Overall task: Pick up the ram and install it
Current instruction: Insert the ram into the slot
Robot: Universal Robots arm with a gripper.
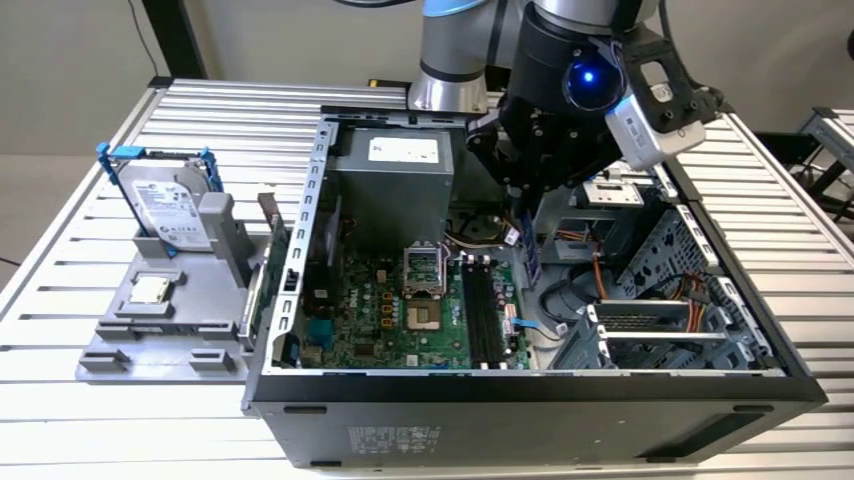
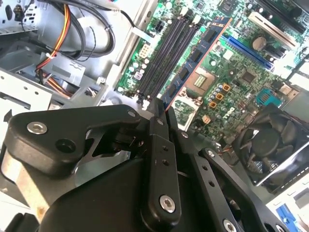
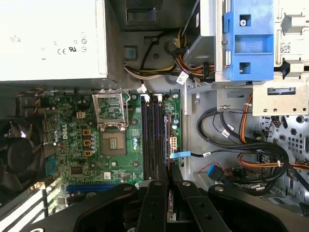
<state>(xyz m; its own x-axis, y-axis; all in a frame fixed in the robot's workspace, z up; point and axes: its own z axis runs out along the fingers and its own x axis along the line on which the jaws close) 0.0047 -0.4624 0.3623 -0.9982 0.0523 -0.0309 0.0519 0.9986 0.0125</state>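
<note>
- The ram [image 2: 195,58] is clenched edge-on in the gripper [image 2: 159,108], hanging above the motherboard [image 3: 77,145] just beside the black memory slots [image 3: 153,135].
- Jaws grasp the ram's end.
- The open computer case [image 1: 534,395] lies on the slatted bench [image 1: 54,400].
- A hard drive [image 1: 167,205] stands in a grey holder near the bench's edge, at the exterior view's left.

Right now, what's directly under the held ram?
Under the ram, held by the gripper, lies the motherboard's edge beside the black memory slots. The gripper covers the ram's gripped end.
</note>
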